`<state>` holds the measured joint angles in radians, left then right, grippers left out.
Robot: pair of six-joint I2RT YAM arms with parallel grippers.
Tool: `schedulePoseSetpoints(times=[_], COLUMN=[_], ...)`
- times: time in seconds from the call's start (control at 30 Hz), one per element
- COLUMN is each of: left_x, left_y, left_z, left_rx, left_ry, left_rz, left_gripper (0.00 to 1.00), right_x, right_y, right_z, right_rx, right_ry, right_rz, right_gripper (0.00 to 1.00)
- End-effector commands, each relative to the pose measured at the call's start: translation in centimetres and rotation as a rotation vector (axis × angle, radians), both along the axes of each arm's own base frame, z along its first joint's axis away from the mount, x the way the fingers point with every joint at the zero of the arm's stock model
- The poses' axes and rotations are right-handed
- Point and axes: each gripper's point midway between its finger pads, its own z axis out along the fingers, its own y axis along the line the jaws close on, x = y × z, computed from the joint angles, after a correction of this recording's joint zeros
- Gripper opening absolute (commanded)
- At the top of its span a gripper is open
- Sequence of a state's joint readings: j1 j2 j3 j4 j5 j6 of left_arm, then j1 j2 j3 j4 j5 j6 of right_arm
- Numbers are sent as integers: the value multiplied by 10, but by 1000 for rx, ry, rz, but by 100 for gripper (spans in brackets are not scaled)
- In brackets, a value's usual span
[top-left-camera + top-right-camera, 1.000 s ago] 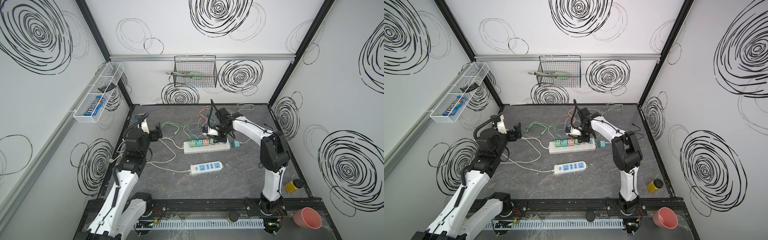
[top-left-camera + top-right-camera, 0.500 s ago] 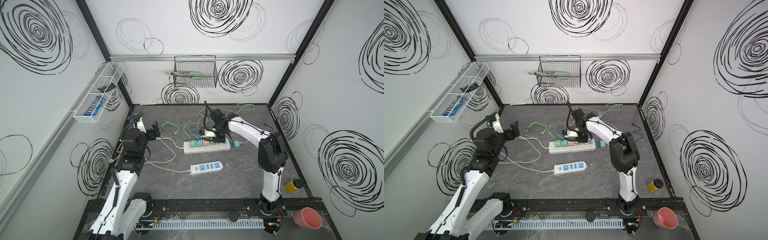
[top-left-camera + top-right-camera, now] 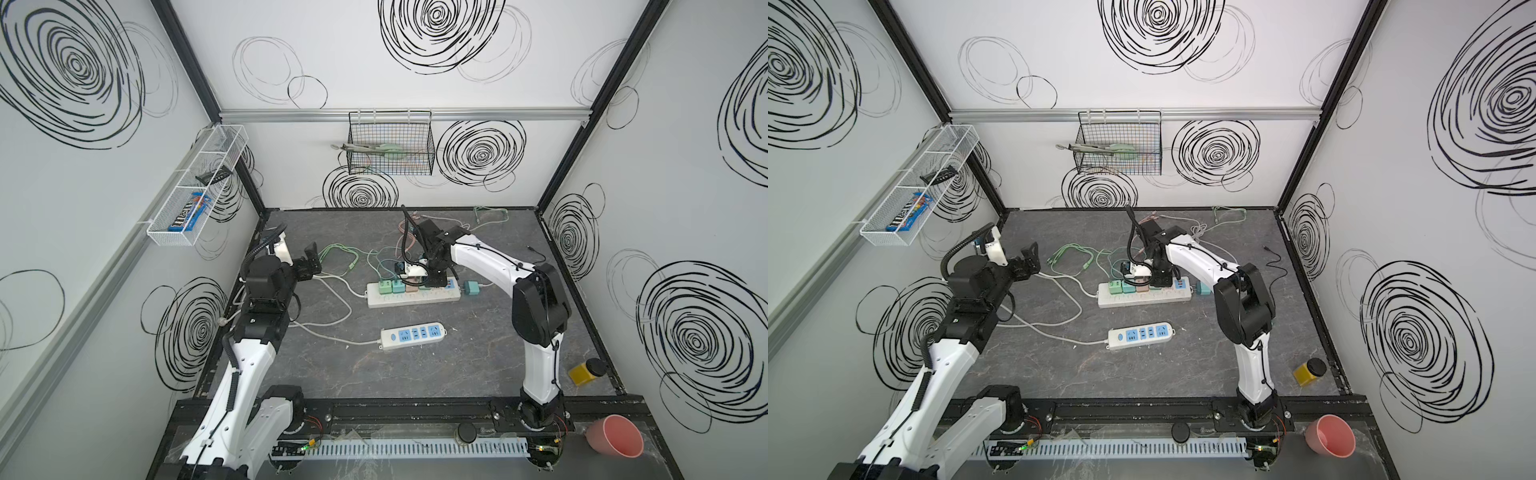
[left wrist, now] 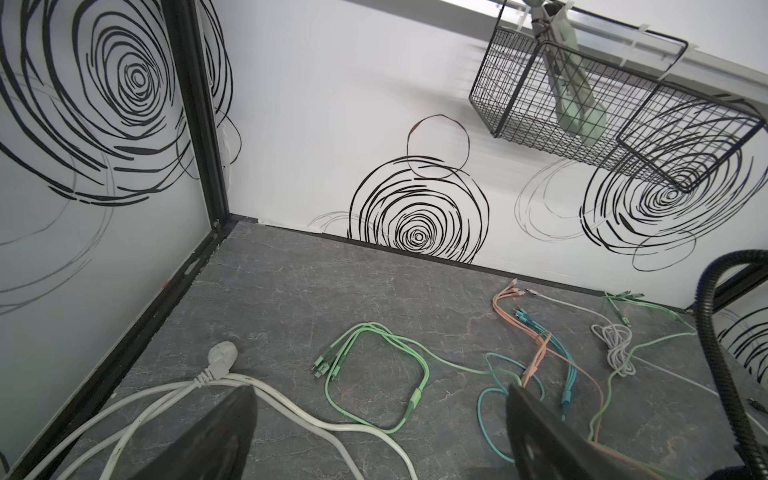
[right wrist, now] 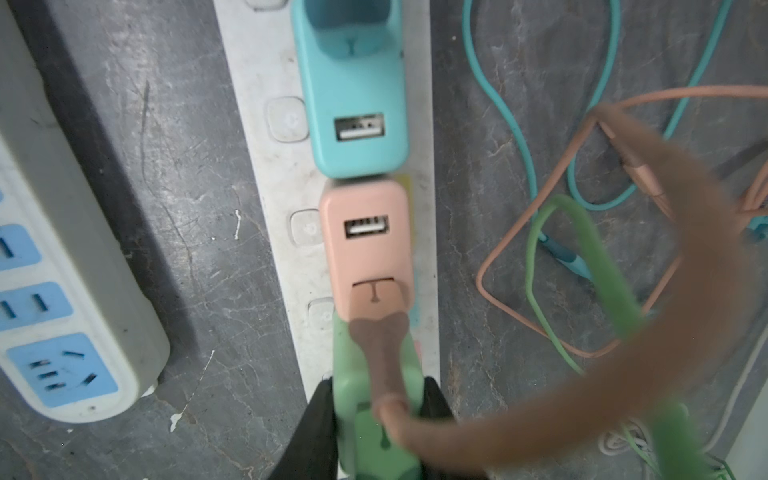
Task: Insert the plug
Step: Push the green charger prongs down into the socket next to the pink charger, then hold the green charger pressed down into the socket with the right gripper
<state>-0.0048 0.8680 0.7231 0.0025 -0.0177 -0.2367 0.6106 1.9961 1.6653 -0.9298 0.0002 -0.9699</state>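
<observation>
Right wrist view: my right hand [image 5: 376, 413] grips the green plug [image 5: 357, 440] on the white strip [image 5: 249, 83], touching the pink adapter [image 5: 365, 257]; my left hand [image 3: 311, 262], spread wide and empty, hangs well apart.

Green plug [image 5: 347, 374] smooth matt plastic; tabletop [image 3: 415, 374] marbled matt; basket [image 3: 415, 141] blk wire.

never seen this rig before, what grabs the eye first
The row of pastel adapters on the white power strip mid-table, where the right gripper clamps the green adapter next to the pink adapter. In front lies a blue-socket power strip, and the left gripper hangs open by the left wall.
</observation>
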Motion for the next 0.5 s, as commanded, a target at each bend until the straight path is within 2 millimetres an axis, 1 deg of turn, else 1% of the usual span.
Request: schedulePoseSetpoints(times=[0.0, 0.13, 0.33, 0.47], left_x=[3, 3, 4, 4], left_y=[0, -1, -2, -3], left_z=[8, 8, 7, 6], left_rx=[-9, -9, -10, -12], left_ry=[-40, -41, -35, -32], left_rz=[-8, -15, -24, -29], left_gripper=[96, 96, 96, 96], right_x=[-5, -3, -1, 1], right_y=[-5, -1, -5, 0], right_z=[-5, 3, -6, 2], right_rx=[-40, -9, -40, -12], right_ry=[20, 7, 2, -19], right_rz=[14, 27, 26, 33], right_gripper=[0, 0, 0, 0])
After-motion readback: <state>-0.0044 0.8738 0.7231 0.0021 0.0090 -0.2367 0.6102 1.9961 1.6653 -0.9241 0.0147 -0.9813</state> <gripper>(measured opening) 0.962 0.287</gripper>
